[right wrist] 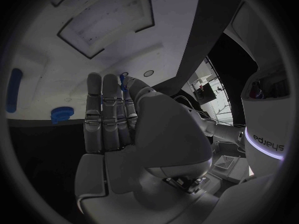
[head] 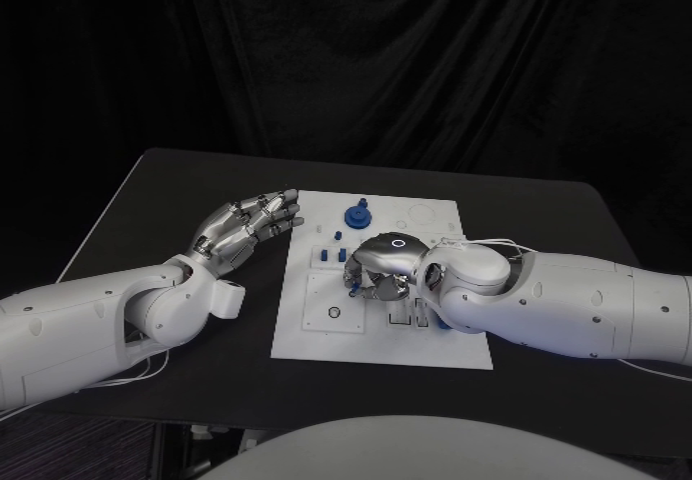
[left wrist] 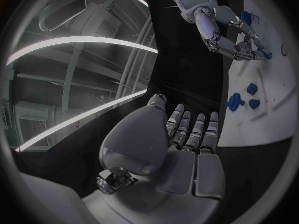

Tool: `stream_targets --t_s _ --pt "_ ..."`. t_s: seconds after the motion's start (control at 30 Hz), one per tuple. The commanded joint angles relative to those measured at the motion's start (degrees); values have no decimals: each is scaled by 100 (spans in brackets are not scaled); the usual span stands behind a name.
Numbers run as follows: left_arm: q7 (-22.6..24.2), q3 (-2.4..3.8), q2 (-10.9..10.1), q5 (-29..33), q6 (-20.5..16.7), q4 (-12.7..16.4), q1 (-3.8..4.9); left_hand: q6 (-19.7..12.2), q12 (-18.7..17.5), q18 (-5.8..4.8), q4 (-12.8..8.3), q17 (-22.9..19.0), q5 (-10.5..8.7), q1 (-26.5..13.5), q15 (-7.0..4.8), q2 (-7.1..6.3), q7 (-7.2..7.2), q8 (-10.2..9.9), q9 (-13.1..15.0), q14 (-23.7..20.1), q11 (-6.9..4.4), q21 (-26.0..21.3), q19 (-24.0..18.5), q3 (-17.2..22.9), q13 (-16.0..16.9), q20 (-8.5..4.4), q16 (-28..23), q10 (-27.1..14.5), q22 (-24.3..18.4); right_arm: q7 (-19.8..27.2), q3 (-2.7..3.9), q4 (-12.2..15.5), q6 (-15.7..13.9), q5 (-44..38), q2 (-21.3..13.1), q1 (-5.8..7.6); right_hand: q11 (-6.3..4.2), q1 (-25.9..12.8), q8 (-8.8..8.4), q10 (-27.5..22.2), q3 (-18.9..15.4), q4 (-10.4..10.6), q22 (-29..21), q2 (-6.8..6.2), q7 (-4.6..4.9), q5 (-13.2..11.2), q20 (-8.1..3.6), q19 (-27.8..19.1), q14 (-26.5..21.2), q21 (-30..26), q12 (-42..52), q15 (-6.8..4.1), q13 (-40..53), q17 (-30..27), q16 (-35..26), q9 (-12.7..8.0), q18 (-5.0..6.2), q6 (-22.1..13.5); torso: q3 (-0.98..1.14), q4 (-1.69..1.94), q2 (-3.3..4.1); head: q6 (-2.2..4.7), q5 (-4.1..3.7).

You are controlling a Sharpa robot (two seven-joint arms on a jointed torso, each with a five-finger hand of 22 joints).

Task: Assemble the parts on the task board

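Observation:
The white task board [head: 378,342] lies mid-table. A blue round part [head: 356,213] stands near its far edge, and small blue parts [head: 330,255] stand closer to its left edge. My right hand [head: 382,265] hangs over the board's middle with its fingers pointing down. In the right wrist view a small blue part [right wrist: 124,83] shows between the thumb and a finger of that hand [right wrist: 118,129]; the left wrist view shows a blue part [left wrist: 266,55] at its fingertips. My left hand [head: 248,225] hovers just left of the board, fingers stretched out, holding nothing.
Recesses and small holes mark the board [right wrist: 74,59], among them a large rectangular pocket [right wrist: 106,15]. More blue parts [left wrist: 234,102] stand on the board [left wrist: 249,127] close to my left hand [left wrist: 187,144]. Black table [head: 188,190] surrounds the board.

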Motion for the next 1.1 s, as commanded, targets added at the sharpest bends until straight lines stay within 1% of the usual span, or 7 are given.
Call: stream_targets --t_s 0.03,0.2,0.43,0.77,0.9,1.1 --pt "188 5 15 27 88 -1 -8 19 29 -71 -5 4 4 37 43 12 3 31 6 -2 47 35 27 28 8 5 17 -9 -6 -22 -4 22 -26 -42 3 -22 -2 -54 28 38 38 -8 136 4 10 -9 11 -16 -42 30 -23 1 -6 11 27 10 41 50 -3 -1 -3 -1 16" --pt "175 5 26 27 96 -15 -9 19 29 -71 -5 4 4 37 43 12 3 31 6 -2 47 35 27 28 8 5 17 -9 -6 -17 -4 29 -25 -42 3 -22 -4 -53 34 49 41 -12 138 5 10 -10 11 -17 -43 32 -22 0 -4 18 38 17 42 59 -1 -3 -4 -1 14" --pt "161 5 36 27 114 -31 -12 12 27 -75 -3 3 2 36 45 14 5 30 5 -4 48 34 26 29 7 4 17 -13 -12 -20 -4 57 -11 -42 -3 -22 -5 -54 37 54 42 -13 139 6 10 -12 11 -17 -43 33 -21 0 -3 22 44 21 42 64 8 -2 -3 -1 21" --pt "142 6 60 27 132 -62 -14 12 27 -75 -3 3 2 36 45 14 5 30 5 -4 48 34 26 29 7 4 17 -13 -12 -34 -5 61 33 -42 -3 -22 -5 -58 42 61 42 -13 141 7 9 -14 11 -16 -41 35 -22 -1 -2 28 54 26 43 71 5 -1 -4 -1 21" --pt "133 6 74 27 147 -72 -15 8 26 -81 -1 3 -1 36 48 18 9 29 5 -7 52 32 24 34 7 4 19 -17 -20 -54 -6 32 79 -42 9 -22 -5 -58 42 61 42 -13 141 7 9 -14 11 -16 -41 35 -22 -1 -2 28 54 26 43 71 6 4 -1 -1 9" --pt "119 6 84 27 162 -83 -17 1 25 -84 1 4 -3 37 51 22 11 28 4 -7 54 34 30 37 7 4 22 -20 -10 -94 -8 6 196 -42 14 -22 -3 -64 34 54 43 -15 142 -1 9 -19 11 -16 -48 36 -33 0 -5 36 64 30 43 57 5 3 -2 -1 22"
